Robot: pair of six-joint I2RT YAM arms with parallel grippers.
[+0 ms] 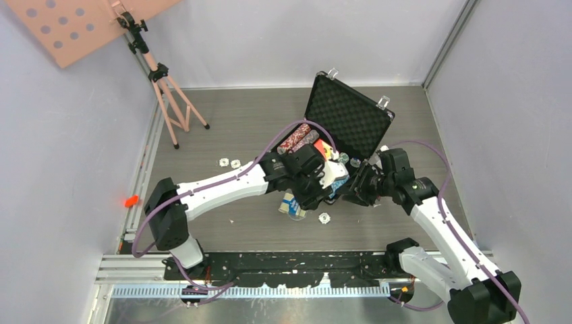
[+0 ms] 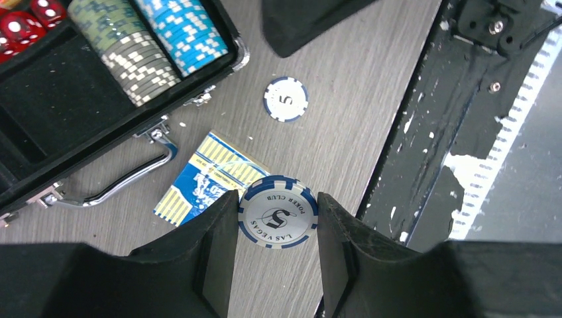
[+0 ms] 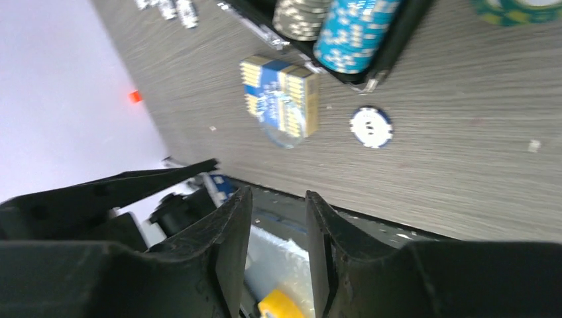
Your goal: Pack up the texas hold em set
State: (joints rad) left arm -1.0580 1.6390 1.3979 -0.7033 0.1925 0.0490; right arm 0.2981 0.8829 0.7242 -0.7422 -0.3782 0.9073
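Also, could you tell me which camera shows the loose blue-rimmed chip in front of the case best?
The left wrist view: the chip is sharp, close, its 5 legible. The right wrist view shows it blurred; the top view shows only a tiny disc.

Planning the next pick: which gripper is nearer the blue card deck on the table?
Left. The left gripper, holding a blue poker chip, hangs right beside the blue card deck; the right gripper sits farther off to its right.

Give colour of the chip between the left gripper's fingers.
The chip is blue-and-white edged, silvery centre; best in left wrist view.
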